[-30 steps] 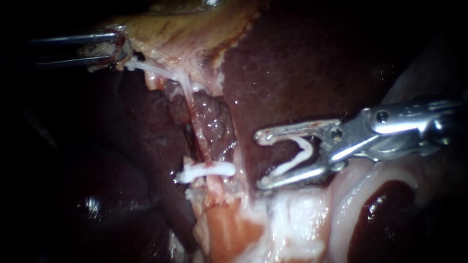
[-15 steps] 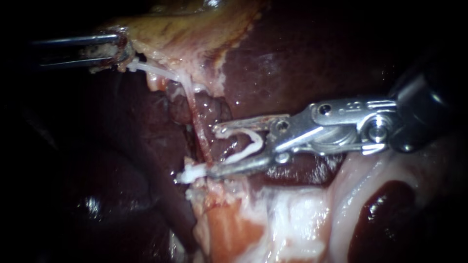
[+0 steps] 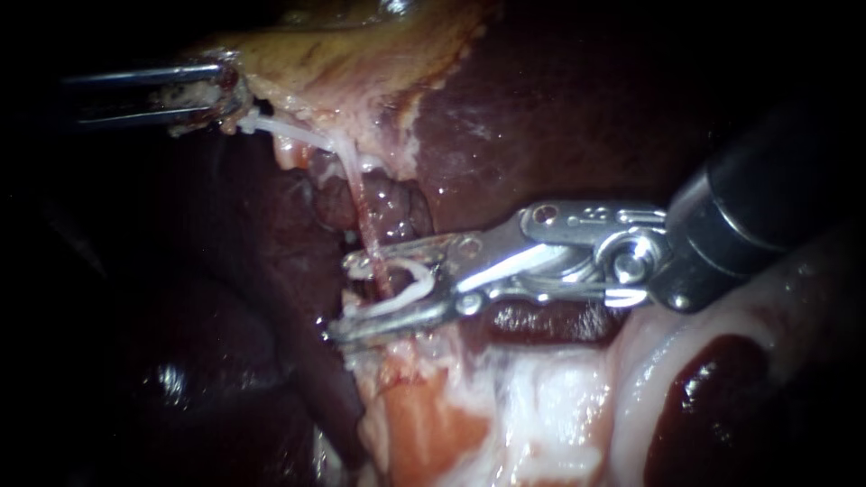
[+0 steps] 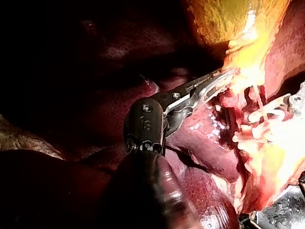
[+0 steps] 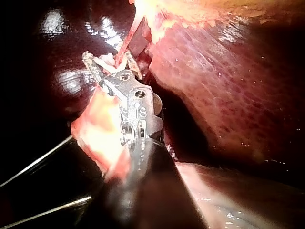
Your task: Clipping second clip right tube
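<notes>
In the endoscope view our right instrument (image 3: 341,298) comes in from the right and lies across the dark liver (image 3: 559,108). Its pincer stands wide, yet it is clamped on a white clip (image 3: 406,281). The clip's two legs lie along the inner faces of the upper and lower jaw and meet near the hinge.

The thin pinkish tube (image 3: 365,225) runs down from under the gallbladder (image 3: 343,45) and passes between the clip's legs, so the pincer straddles it from the right. We cannot tell whether the clip's legs touch the tube. Pale and orange tissue (image 3: 424,424) lies just below the lower jaw.

Our left instrument (image 3: 221,90) enters from the left, high in the view. Its pincer is together on the ragged pale edge of the gallbladder, and a white strand (image 3: 289,131) runs from there toward the tube.

The right wrist view shows our right instrument (image 5: 107,64) with the clip's white between its jaws and the tube (image 5: 128,36) rising ahead of them. In the left wrist view our left instrument (image 4: 224,78) has its long narrow jaws closed on yellow gallbladder tissue.
</notes>
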Controlling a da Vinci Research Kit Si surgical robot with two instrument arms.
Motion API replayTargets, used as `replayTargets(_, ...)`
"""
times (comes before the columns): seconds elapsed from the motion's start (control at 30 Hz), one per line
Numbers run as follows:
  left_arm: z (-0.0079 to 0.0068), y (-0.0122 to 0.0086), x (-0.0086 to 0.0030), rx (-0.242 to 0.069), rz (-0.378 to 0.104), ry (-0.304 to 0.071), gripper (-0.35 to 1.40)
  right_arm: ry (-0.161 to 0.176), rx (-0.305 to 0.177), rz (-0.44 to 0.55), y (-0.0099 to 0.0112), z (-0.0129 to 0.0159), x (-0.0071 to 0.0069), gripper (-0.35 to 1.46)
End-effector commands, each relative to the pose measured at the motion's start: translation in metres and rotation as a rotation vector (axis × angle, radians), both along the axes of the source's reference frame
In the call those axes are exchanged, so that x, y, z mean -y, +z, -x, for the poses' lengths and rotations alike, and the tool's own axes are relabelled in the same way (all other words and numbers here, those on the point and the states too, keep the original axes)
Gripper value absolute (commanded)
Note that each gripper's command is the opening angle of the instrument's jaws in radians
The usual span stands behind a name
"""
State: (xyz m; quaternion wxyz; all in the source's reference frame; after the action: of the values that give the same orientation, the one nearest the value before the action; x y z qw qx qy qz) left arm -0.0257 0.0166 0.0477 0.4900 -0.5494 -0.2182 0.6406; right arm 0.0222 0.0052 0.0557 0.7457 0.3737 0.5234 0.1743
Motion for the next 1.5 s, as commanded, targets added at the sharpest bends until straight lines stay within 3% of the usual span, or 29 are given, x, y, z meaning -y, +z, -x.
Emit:
replayTargets(0.03,0.0,0.0,0.0,0.0,0.0,0.0,-0.35,-0.012,-0.012,-0.006,-0.0004,0.0,0.0001,0.45)
replayTargets(0.23,0.0,0.0,0.0,0.0,0.0,0.0,-0.35,-0.058,-0.081,-0.054,-0.0023,0.0001,0.0013,0.4)
replayTargets(0.47,0.0,0.0001,0.0,0.0,0.0,0.0,-0.35,-0.063,-0.089,-0.051,-0.0033,0.0001,0.0015,0.32)
replayTargets(0.7,0.0001,0.0001,0.0,0.0,0.001,0.0,-0.35,-0.041,-0.073,-0.077,-0.0032,0.0005,0.0011,-0.08)
replayTargets(0.97,0.0002,0.0003,0.0,-0.001,0.001,-0.001,-0.35,-0.035,-0.06,-0.122,-0.0032,0.0005,0.0011,-0.35)
replayTargets(1.17,0.0002,0.0003,0.0,-0.001,0.001,-0.001,-0.35,-0.031,-0.034,-0.162,-0.0033,0.001,0.0012,-0.35)
replayTargets(1.5,0.0002,0.0003,0.0,-0.001,0.001,-0.001,-0.35,-0.033,-0.031,-0.159,-0.003,0.001,0.0014,-0.35)
